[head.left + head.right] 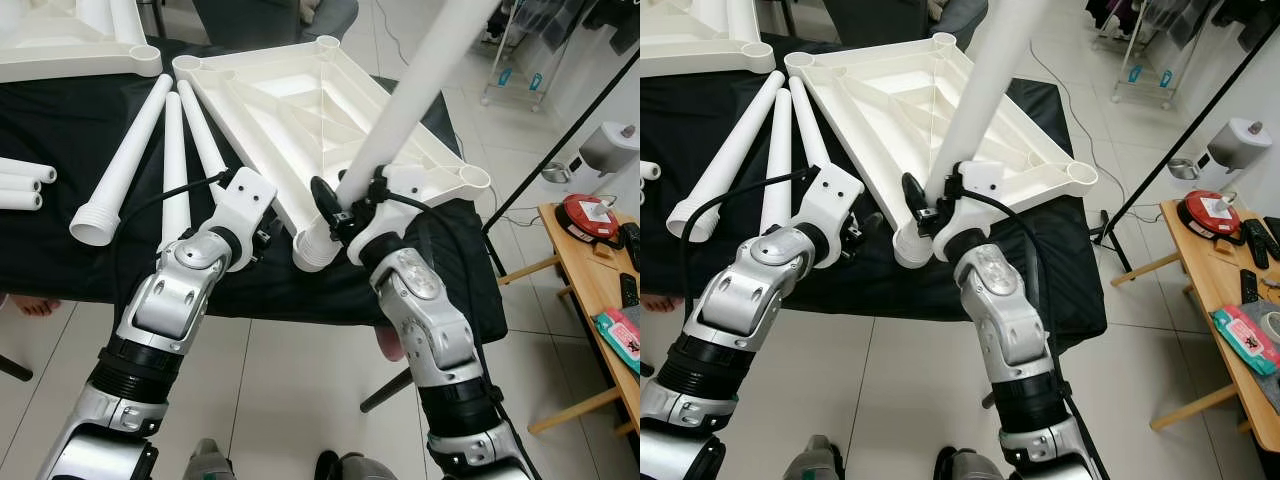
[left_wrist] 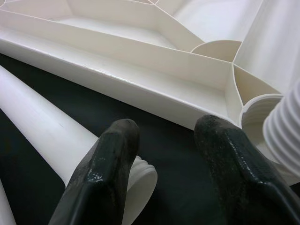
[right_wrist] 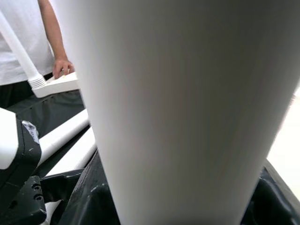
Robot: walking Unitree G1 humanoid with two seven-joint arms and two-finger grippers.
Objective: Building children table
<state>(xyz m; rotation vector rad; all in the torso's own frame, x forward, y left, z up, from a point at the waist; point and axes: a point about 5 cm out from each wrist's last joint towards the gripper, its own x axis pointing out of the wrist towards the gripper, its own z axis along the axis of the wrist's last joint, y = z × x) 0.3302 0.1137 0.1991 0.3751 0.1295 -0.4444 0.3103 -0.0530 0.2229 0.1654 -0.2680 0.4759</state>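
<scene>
An upturned white table top (image 1: 300, 100) lies on a black cloth (image 1: 60, 130). My right gripper (image 1: 345, 205) is shut on a long white table leg (image 1: 420, 90) that stands tilted up and away to the right. The leg's threaded end (image 2: 286, 136) sits at the top's near corner socket (image 1: 315, 250). My left gripper (image 2: 166, 136) is open just left of that corner, low over the cloth, its fingers (image 2: 112, 159) beside the end of a loose leg (image 2: 42, 126) and holding nothing.
Three loose legs (image 1: 125, 160) lie on the cloth left of the top, with more leg ends (image 1: 20, 185) at the far left. A second table top (image 1: 70, 40) lies at the back left. A person's hand (image 3: 61, 65) rests on it. A wooden bench (image 1: 590, 270) stands to the right.
</scene>
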